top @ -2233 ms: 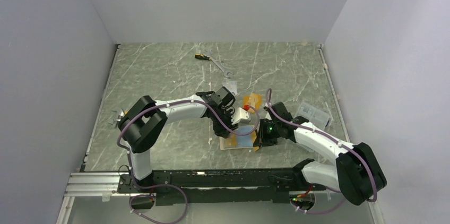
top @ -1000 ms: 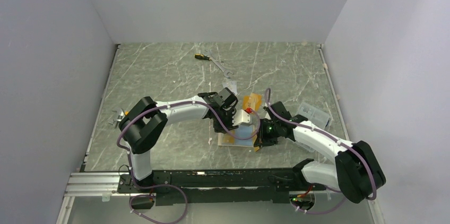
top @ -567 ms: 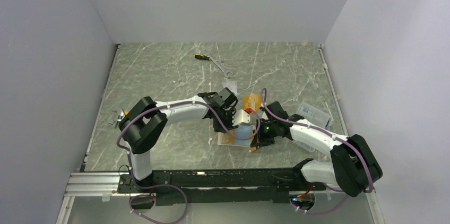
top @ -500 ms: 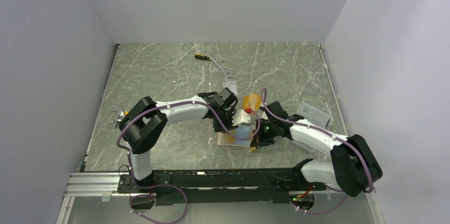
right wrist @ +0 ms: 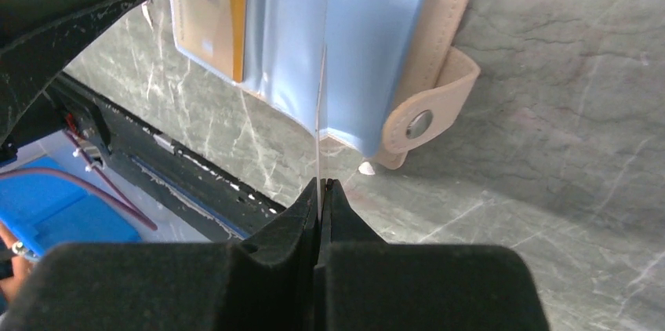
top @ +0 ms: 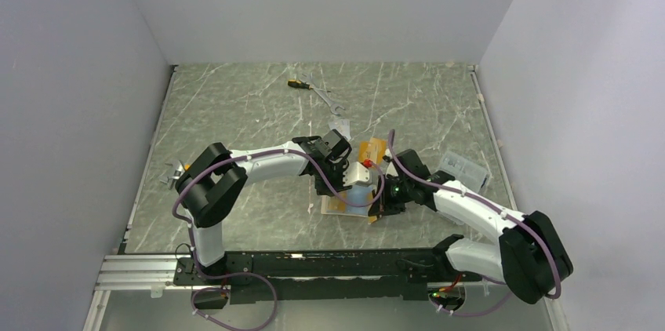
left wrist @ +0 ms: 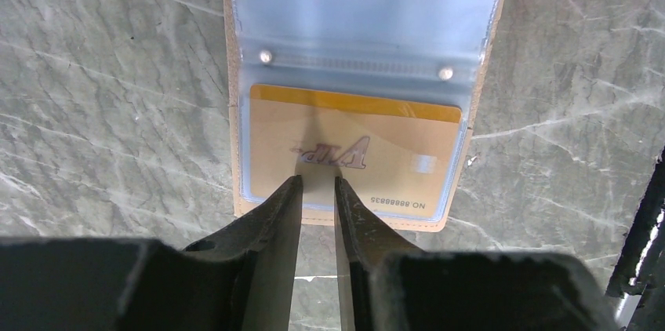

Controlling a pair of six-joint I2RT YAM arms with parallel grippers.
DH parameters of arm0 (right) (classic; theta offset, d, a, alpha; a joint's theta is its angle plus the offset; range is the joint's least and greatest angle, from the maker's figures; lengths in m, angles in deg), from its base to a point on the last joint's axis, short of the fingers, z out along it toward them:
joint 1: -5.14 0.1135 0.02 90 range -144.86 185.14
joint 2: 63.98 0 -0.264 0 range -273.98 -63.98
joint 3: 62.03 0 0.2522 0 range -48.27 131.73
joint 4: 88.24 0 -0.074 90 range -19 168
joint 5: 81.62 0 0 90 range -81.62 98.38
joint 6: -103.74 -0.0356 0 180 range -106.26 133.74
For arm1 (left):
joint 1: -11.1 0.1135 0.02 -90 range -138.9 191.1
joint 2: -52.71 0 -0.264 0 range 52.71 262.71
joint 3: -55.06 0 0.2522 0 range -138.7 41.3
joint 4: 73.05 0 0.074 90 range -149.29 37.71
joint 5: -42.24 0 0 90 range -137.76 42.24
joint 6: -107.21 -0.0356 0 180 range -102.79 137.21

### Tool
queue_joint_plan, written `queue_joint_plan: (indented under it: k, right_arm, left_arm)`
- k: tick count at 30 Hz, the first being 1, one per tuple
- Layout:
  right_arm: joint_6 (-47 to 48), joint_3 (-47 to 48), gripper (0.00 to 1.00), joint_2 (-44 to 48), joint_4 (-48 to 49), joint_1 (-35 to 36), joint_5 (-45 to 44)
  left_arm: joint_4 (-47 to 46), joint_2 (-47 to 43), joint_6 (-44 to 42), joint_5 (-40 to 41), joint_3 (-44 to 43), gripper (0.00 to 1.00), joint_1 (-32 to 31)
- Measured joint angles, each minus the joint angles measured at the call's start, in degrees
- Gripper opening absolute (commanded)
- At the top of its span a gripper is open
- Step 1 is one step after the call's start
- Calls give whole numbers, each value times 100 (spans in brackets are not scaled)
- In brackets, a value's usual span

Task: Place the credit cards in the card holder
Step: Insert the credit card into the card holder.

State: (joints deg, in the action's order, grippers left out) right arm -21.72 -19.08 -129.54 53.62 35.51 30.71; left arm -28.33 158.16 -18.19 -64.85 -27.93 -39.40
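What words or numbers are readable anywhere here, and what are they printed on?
"VIP": on the orange card inside the card holder, seen upside down from the left wrist.
"NO.8888835": along the same card's edge; the digits are small, so this is my best reading.
Label on the clear plastic box: too small to read.

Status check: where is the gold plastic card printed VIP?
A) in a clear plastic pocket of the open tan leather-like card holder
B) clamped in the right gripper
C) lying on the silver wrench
A: the left wrist view shows the gold VIP card through the clear plastic pocket of the open tan card holder, with the left gripper at its near edge.
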Motion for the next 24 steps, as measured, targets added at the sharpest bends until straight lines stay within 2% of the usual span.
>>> queue_joint_plan:
  k: [11,24]
  right_arm:
    - [-2,66,0,-133,398,404,426]
    - [2,407,0,-1228,1257,479,837]
  left_arm:
    - [168,-39,0,-4,-4,26,129]
    - [704,-170,-26,-544,-52,24,831]
